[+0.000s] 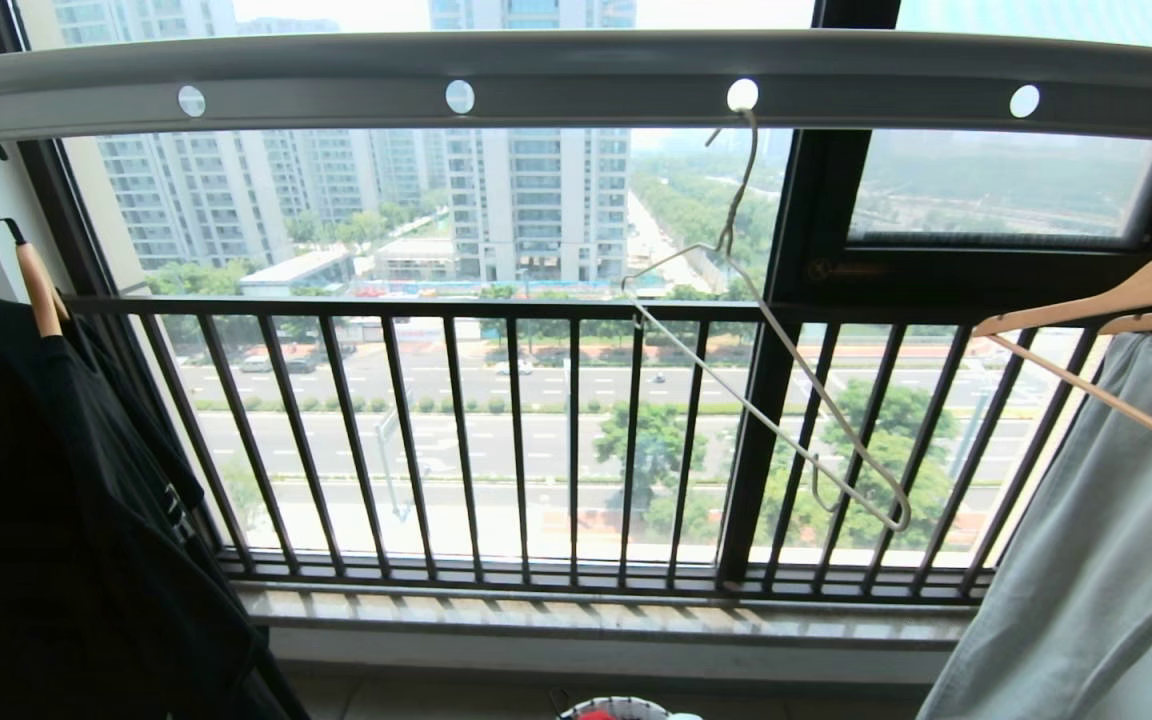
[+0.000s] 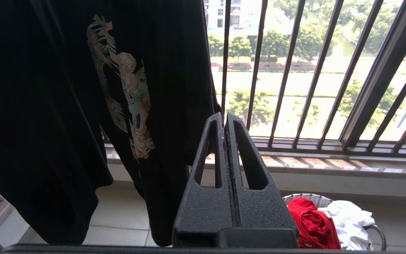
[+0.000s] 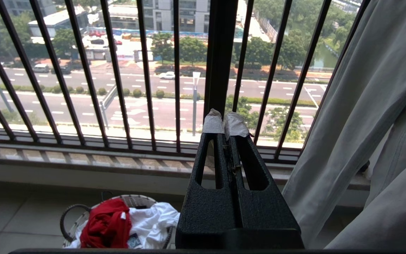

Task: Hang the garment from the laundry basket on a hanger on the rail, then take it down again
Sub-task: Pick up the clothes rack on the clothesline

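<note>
The grey rail (image 1: 576,85) with white discs runs overhead. An empty pale wire hanger (image 1: 766,330) hangs from it right of centre, tilted. The red garment (image 3: 106,224) lies crumpled in the white mesh laundry basket (image 3: 69,217) on the floor below the window, beside white cloth; it also shows in the left wrist view, garment (image 2: 312,224) and basket (image 2: 308,198). Only the basket's rim (image 1: 626,708) shows in the head view. My left gripper (image 2: 224,118) is shut and empty, near the black shirt. My right gripper (image 3: 225,123), with white-wrapped tips, is shut and empty, above the basket.
A black shirt (image 1: 66,520) hangs on a wooden hanger at the left. A pale grey-green garment (image 1: 1106,560) hangs on a wooden hanger (image 1: 1116,300) at the right. The dark barred window railing (image 1: 536,440) and a stone sill (image 1: 596,615) stand ahead.
</note>
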You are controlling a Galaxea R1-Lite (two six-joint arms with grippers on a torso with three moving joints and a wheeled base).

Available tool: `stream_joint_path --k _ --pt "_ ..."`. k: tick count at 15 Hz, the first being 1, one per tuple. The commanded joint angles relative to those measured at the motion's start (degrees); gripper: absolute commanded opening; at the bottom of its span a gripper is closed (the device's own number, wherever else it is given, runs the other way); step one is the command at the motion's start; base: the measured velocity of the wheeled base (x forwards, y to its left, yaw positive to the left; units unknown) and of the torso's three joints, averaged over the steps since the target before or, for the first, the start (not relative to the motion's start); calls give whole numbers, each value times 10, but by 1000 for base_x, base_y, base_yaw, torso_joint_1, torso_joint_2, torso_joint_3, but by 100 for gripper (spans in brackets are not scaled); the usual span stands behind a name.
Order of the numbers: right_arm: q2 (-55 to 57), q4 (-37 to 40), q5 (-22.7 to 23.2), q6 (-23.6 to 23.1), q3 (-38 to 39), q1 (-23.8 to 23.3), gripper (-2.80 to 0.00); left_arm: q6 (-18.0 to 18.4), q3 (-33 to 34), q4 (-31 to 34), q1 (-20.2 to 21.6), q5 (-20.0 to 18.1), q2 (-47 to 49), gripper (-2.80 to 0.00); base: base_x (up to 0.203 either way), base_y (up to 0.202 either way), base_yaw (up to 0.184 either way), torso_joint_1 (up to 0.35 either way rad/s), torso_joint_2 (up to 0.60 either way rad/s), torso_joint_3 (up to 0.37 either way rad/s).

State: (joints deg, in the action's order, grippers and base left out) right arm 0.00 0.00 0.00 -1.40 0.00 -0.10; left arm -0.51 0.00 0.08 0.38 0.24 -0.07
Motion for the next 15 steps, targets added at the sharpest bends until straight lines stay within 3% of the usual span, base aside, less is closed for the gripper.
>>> stream_joint_path --k 1,15 --pt "1 0 0 -5 1 0 -280 0 0 0 1 0 1 -280 0 0 0 0 0 0" --pt "2 2 2 7 0 0 -280 0 0 0 1 0 1 -280 0 0 0 0 0 0"
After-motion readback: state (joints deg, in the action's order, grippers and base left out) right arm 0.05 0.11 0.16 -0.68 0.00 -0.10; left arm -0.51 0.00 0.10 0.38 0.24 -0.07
